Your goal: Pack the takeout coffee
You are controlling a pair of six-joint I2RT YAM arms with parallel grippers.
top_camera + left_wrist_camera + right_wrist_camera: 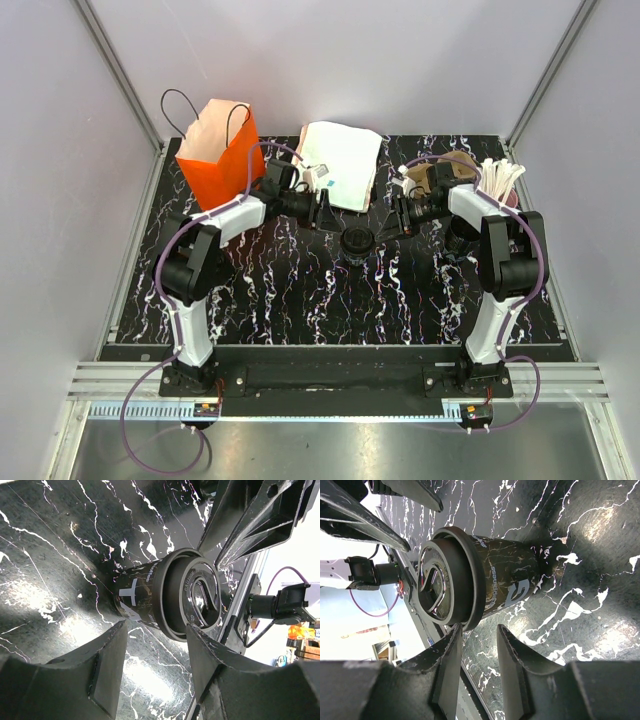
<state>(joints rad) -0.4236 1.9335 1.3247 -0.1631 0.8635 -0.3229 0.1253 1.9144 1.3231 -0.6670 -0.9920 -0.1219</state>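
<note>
The takeout coffee [357, 243] is a small black cup with a black lid on, standing upright at the middle of the marble table [300, 300]. In the left wrist view the cup [150, 592] is just beyond my fingers. My left gripper [325, 212] is open and empty, just left of and behind the cup; its jaws [157, 655] stand about half open. My right gripper [400, 216] is open and empty, just right of the cup. In the right wrist view its jaws [479, 652] are narrowly apart, one fingertip [454, 635] close by the lid rim of the cup [485, 580].
An orange paper bag [220, 152] with black handles stands open at the back left. A white folded bag [342, 162] lies at the back centre. A brown cardboard holder [442, 172] and a pink cup of white sticks [503, 180] stand at the back right.
</note>
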